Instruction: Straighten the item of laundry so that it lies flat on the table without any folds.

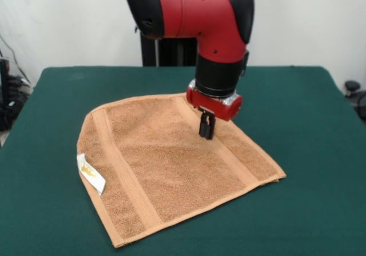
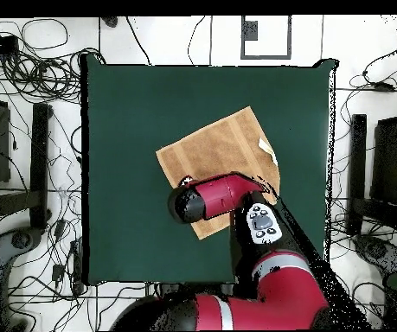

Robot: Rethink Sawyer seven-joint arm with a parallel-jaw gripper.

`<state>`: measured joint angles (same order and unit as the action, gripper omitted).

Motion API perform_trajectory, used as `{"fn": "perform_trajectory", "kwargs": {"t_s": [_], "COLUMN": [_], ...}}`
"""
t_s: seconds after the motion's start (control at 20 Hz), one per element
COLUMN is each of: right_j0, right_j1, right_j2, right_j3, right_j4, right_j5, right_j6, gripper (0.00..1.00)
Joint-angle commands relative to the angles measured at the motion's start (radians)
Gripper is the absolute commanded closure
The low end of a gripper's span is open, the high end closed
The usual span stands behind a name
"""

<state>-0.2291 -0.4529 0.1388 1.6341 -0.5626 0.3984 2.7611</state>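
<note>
In the front view the towel [image 1: 171, 170] lay spread on the green desk [image 1: 320, 210], left of the middle and toward the near edge, most of its face flat. At its far left the corner looked rounded off, as if tucked under or folded back, and a small white tag [image 1: 91, 174] stuck out from the left edge. A woven band ran near the left edge from far to near, and a second band ran down the right part toward the near right corner, which sat square and flat. The gripper [image 1: 206, 127] stood over the far right part of the towel, on or just beside that second band, so nearly all of the cloth stretched away from it to the left and toward the near side. Its fingers [image 1: 203, 126] appeared drawn close together with the tips down at the terry; whether they pinched any cloth or merely touched it could not be told. In the overhead view the arm hid the gripper and covered part of the towel. Judging from this, the fold still to be undone was probably that far left corner, well apart from the gripper.
</note>
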Motion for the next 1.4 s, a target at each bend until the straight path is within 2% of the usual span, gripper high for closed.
{"fn": "perform_trajectory", "kwargs": {"t_s": [0.05, 0.45, 1.4], "right_j0": [0.013, -0.022, -0.025], "right_j1": [0.127, 0.111, 0.063], "right_j2": [0.115, 0.154, 0.155], "right_j3": [0.035, 0.105, 0.211], "right_j4": [0.087, 0.161, 0.236], "right_j5": [0.016, 0.027, 0.037], "right_j6": [0.009, -0.005, -0.007], "gripper": [1.0, 1.0, 1.0]}}
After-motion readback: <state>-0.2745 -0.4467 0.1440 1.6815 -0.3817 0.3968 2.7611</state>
